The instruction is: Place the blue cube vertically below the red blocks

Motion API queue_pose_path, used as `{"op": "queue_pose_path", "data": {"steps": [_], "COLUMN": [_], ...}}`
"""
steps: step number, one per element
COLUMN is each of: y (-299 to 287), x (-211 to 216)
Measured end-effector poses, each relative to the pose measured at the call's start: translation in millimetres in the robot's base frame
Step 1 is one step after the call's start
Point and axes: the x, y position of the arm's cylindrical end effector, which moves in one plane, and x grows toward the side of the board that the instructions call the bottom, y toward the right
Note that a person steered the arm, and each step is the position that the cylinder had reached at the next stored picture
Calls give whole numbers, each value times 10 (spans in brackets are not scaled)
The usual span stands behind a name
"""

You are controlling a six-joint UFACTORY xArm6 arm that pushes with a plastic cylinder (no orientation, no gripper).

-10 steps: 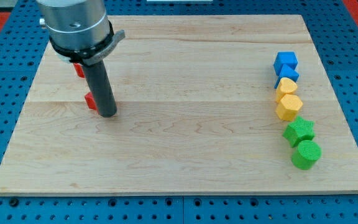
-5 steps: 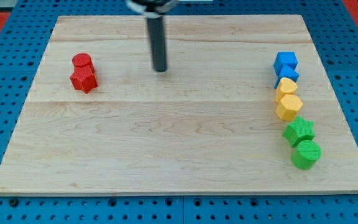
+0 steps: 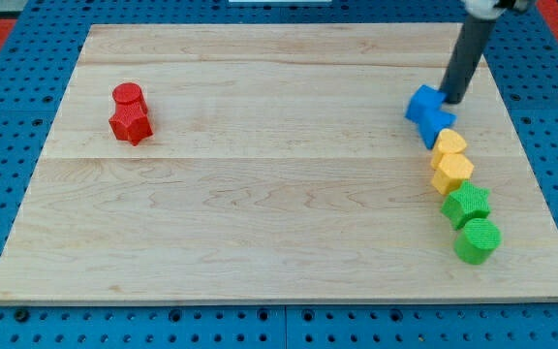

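My tip (image 3: 452,100) stands at the view's right, touching the upper right side of the blue cube (image 3: 421,103). A second blue block (image 3: 438,126) sits just below the cube, in front of it. Two red blocks sit together at the view's left: a red cylinder (image 3: 127,96) above a red star-like block (image 3: 131,124). The blue cube is far to the right of the red blocks, at about their height.
Below the blue blocks runs a column of two yellow blocks (image 3: 449,144) (image 3: 451,171), a green star-like block (image 3: 467,205) and a green cylinder (image 3: 478,239). The wooden board (image 3: 260,213) lies on a blue pegboard.
My tip has swept from beside the red blocks across the board's top to the blue blocks. The blue cube has shifted left and slightly down.
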Motion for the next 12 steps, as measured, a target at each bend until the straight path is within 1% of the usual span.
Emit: {"op": "queue_pose_path", "data": {"steps": [1,2,3,4,5,6,7,8,9,10,11,12], "y": [-748,-1126,-1115,-606,-408,-409,-655,-1435,-2005,-2279,-2718,-2969], "x": [435,667,660,711,495,328,179,110,64,-25,290,557]}}
